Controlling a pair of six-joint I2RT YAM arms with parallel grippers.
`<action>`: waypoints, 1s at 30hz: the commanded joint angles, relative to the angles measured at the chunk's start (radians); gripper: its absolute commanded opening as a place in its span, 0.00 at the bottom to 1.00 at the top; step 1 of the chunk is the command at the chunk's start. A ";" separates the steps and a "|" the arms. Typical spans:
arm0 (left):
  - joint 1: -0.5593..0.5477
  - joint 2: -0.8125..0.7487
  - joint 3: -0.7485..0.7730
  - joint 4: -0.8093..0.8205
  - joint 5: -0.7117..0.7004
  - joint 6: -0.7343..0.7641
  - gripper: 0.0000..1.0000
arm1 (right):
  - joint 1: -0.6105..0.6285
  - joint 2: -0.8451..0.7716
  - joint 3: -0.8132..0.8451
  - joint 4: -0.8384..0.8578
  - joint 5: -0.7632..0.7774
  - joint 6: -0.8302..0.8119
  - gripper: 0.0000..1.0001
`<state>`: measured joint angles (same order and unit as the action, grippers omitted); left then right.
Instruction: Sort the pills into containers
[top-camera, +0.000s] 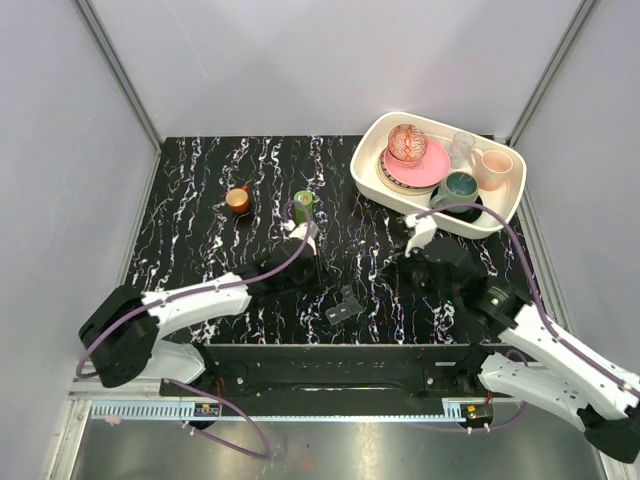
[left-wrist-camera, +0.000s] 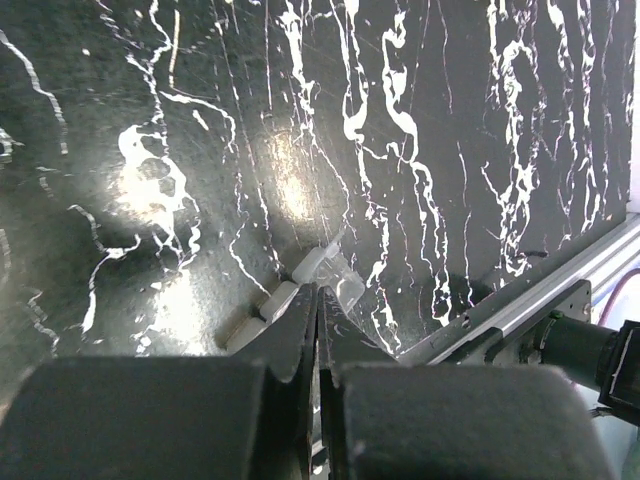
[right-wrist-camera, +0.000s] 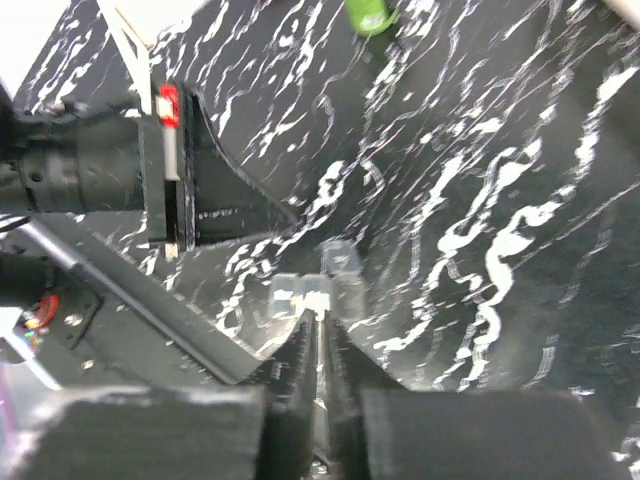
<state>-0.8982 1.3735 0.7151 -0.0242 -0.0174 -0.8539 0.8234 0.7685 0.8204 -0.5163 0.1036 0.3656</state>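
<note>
Both my tools were in the air, clear of the pill box (top-camera: 343, 305). It lay on the black marbled table (top-camera: 200, 250), low in the overhead frame, just right of centre, near the front rail.

Left gripper (left-wrist-camera: 318, 292): jaws pressed fully together, nothing seen between them. The tips were above the table, away from the box. My reading: it was moving through the air, not steadying the box.

Right gripper (right-wrist-camera: 320, 322): jaws shut, tips above the table, away from the box. My reading: it was moving through the air, not lifting a lid.

Count:
- pill box: 1 (compartments too blurred to count)
- green bottle (top-camera: 303, 205): 1, above centre, well apart from the box
- orange cup (top-camera: 238, 198): 1, left of the bottle
- white tray (top-camera: 358, 165): 1, upper right, holding crockery, clear of the work
- loose pills: none visible
</note>
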 joint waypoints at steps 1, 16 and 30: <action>-0.004 -0.141 0.009 -0.101 -0.113 -0.002 0.00 | -0.004 0.144 -0.027 0.027 -0.194 0.045 0.00; -0.004 -0.596 -0.255 -0.226 -0.210 -0.125 0.00 | 0.175 0.434 -0.190 0.306 -0.217 0.065 0.00; -0.005 -0.570 -0.236 -0.244 -0.219 -0.140 0.00 | 0.206 0.612 -0.198 0.426 -0.113 0.059 0.00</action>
<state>-0.8982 0.8024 0.4587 -0.2893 -0.2089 -0.9775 1.0214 1.3380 0.6113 -0.1623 -0.0502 0.4370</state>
